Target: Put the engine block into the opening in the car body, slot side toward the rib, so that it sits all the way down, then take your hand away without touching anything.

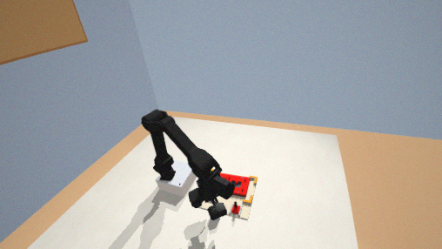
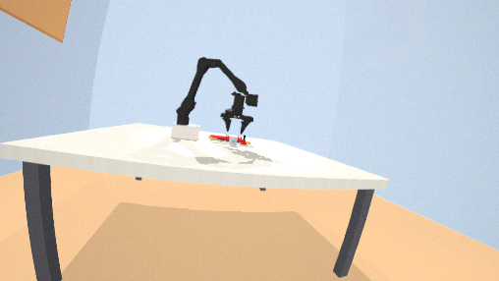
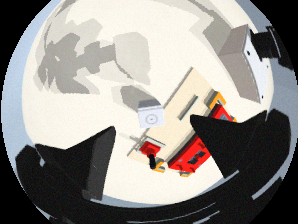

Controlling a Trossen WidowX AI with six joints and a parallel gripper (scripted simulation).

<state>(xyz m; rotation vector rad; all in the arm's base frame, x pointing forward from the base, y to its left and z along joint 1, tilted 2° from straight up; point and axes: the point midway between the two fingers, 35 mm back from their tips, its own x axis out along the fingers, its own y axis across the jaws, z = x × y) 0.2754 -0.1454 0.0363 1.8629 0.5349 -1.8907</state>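
Observation:
The engine block, a small pale grey block (image 3: 151, 116) (image 2: 233, 141) with a ring mark on the face seen, stands on the table beside the beige board. Its slot side cannot be made out; the arm hides it in the top view. The red car body (image 3: 186, 163) (image 1: 242, 188) (image 2: 219, 138) lies on the board between orange corner pieces. A dark opening (image 3: 196, 156) shows in it; the rib is too small to tell. My gripper (image 3: 152, 123) (image 2: 235, 132) is open and empty, pointing down above the block. In the wrist view the block appears between the fingertips, below them.
The beige board (image 3: 176, 117) (image 1: 244, 214) has a narrow slot. A red piece (image 3: 149, 148) (image 1: 235, 210) with an upright black peg sits at its corner, close to the block. The white arm base (image 1: 175, 188) (image 3: 234, 62) (image 2: 185, 132) stands on the other side.

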